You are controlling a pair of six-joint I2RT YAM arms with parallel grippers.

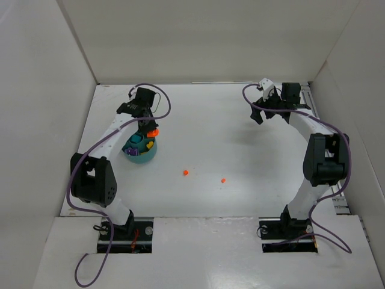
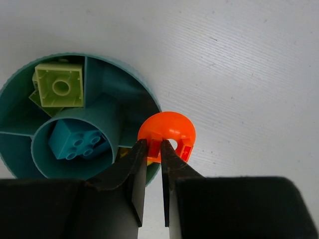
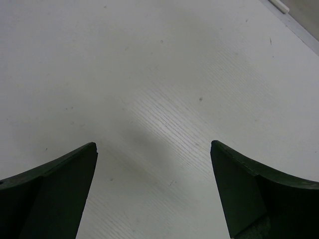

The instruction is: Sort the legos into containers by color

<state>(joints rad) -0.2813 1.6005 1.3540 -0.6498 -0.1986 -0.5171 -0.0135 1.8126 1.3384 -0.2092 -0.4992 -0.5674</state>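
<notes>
from above, the left claw [image 1: 148, 125] pinches a round orange lego [image 1: 153, 130] just over the rim of the teal dish [image 1: 144, 156]; two loose orange legos [image 1: 186, 173] lie on the desk [image 1: 240, 150]. left wrist: a lime block [image 2: 60, 85] sits in one wedge, a teal block [image 2: 75, 141] in the central cup. right wrist: the right claw [image 3: 153, 147] hangs spread wide above the desk.

The dish [image 2: 127, 84] runs off the left wrist picture at nine o'clock, and at six o'clock the left gripper [image 2: 154, 149] blots out its near side. A yellow sliver [image 2: 121, 153] peeks out beside one finger, but I can't tell its shape. The orange round piece [image 2: 167, 127] loses its six o'clock edge behind the fingertips [image 2: 141, 159]. Under the lime green block [image 2: 60, 87], a second lime piece [image 2: 36, 97] shows only a corner. From above, an orange speck [image 1: 186, 173] and a second speck [image 1: 223, 180] at three o'clock of it are too small to make out. The right gripper [image 3: 153, 144] has both fingers cut off at the bottom edge.
</notes>
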